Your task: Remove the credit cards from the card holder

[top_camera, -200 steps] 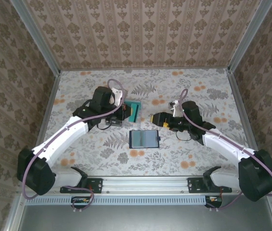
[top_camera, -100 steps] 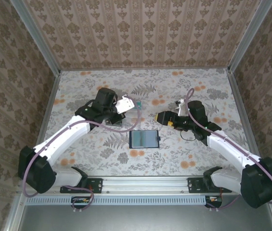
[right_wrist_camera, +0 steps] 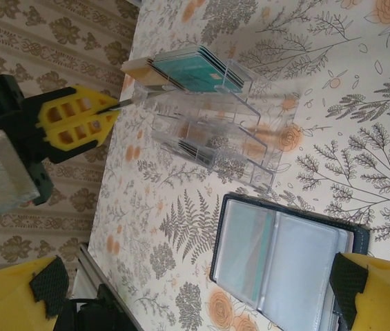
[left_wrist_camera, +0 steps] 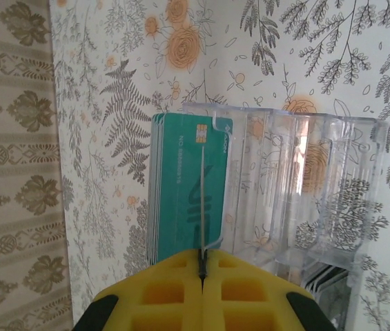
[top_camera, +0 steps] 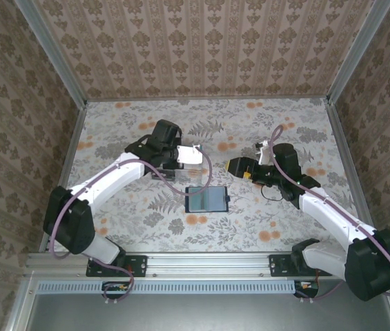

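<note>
- Worktop (top_camera: 112, 124): floral print, ferns and orange blooms, walled on three sides by patterned panels.
- Dark folio (top_camera: 206, 198): lies open and flat at centre front, between the two arms. Clear sleeves face up, with a teal tint in the left one.
- Clear card holder (left_wrist_camera: 298, 179): acrylic, several compartments, just behind the folio and standing upright.
- Left claw (left_wrist_camera: 201, 265): yellow pads clenched on a thin card seen edge-on, held above the holder.
- Right claw (top_camera: 233, 166): released, jaws wide, hovering near the holder's right side, grasping nothing.
- Credit cards, the rest in the holder:
  - Teal stack (left_wrist_camera: 184, 186) in the end compartment. Gold chip (left_wrist_camera: 200, 133) at the top; the white print along the edge is too small to read.
  - Tan-yellow stack (right_wrist_camera: 137, 69) against the teal.
  - Black cards (right_wrist_camera: 191, 147) in a lower compartment.
</note>
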`<state>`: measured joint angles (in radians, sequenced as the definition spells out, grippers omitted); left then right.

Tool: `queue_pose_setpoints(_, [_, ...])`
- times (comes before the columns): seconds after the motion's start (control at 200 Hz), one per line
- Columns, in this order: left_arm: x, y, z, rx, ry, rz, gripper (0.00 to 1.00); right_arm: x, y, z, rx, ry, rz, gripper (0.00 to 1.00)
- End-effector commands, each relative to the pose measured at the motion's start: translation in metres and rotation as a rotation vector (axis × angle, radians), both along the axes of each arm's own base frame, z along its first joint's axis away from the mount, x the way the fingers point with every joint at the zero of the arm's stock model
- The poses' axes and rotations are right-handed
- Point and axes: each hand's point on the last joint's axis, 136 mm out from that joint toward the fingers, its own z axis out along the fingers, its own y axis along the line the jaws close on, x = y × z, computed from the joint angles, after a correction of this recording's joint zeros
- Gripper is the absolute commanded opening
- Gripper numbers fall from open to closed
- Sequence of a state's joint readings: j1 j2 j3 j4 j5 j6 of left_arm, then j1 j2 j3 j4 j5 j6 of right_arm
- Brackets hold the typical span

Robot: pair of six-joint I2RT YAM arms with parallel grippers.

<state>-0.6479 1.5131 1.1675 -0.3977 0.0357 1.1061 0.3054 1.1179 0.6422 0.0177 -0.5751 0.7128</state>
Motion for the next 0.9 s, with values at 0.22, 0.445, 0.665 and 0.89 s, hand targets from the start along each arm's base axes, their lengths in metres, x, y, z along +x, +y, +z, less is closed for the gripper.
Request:
queue_pose_setpoints(0.22, [0.019, -0.019, 0.001, 0.032, -0.056, -0.063, 0.0, 0.003, -0.008, 0.002, -0.011, -0.011, -0.031, 1.0])
queue_pose_setpoints(0.445, [0.022, -0.021, -0.009, 0.051, -0.035, -0.065, 0.0, 0.004, -0.009, 0.002, -0.01, -0.01, -0.036, 1.0])
queue_pose_setpoints(0.665, [0.021, -0.027, -0.013, 0.072, -0.029, -0.082, 0.0, 0.005, -0.01, 0.0, -0.009, -0.004, -0.039, 1.0])
queue_pose_setpoints(0.89, [0.018, -0.025, -0.003, 0.091, -0.032, -0.071, 0.0, 0.005, -0.012, -0.002, -0.008, -0.001, -0.045, 1.0])
